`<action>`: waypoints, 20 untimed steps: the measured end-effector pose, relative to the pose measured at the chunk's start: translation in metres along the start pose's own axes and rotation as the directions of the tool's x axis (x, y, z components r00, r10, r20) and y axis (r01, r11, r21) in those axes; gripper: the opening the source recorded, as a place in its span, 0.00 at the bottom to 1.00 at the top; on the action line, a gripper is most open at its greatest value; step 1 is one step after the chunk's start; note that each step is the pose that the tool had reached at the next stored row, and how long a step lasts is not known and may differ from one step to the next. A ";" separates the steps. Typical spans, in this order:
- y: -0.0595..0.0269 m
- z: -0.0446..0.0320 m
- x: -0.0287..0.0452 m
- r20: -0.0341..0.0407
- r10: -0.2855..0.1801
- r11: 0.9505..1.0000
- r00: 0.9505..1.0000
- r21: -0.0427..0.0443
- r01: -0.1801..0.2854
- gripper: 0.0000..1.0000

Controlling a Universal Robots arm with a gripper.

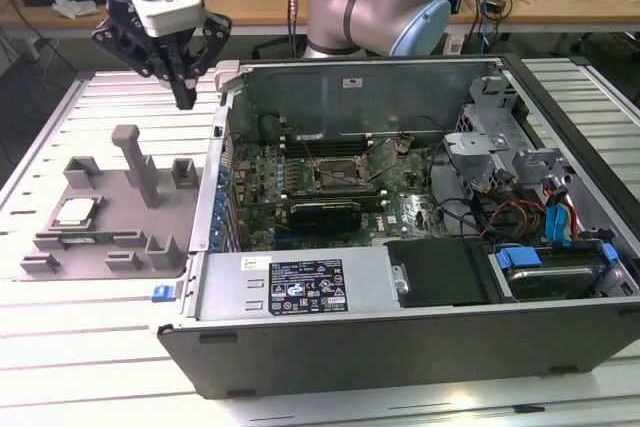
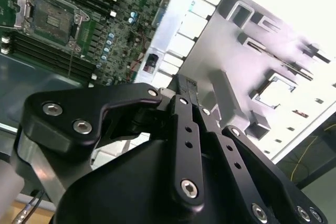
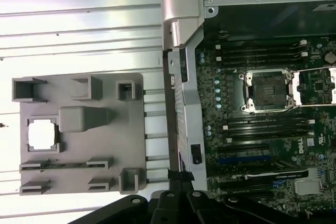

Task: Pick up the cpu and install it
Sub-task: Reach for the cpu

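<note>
Step in hand: pick-up, not yet begun. The jaws hang in the upper left of the exterior view, pressed together and empty, above the upper-right corner of the grey holder (image 1: 120,209) and near the open case (image 1: 400,347). The cpu (image 1: 74,212) lies flat in a recess at the holder's left side, well apart from the jaws. The socket (image 1: 333,175) stands open and vacant. In my judgement, a grasp requires the jaws parted and centred squarely over the chip.

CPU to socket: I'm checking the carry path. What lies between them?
In the first wrist view, between the cpu and the socket: the fixture's grey post, a strip of table, then the case wall.
</note>
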State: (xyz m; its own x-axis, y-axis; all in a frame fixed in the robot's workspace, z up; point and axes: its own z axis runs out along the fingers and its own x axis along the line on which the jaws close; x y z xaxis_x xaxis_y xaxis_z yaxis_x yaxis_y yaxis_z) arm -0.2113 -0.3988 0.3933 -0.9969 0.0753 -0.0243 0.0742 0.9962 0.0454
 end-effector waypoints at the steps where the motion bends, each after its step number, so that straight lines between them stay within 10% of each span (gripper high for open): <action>1: -0.0002 -0.0001 0.0023 0.000 0.000 1.000 1.000 0.000 0.000 0.11; 20: -0.0033 -0.0012 0.0447 0.000 0.000 1.000 1.000 0.000 0.000 0.11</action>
State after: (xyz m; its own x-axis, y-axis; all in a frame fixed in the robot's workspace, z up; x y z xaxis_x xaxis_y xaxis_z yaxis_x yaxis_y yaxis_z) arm -0.2562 -0.3988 0.3932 -0.9969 0.0754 -0.0243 0.0742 0.9962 0.0456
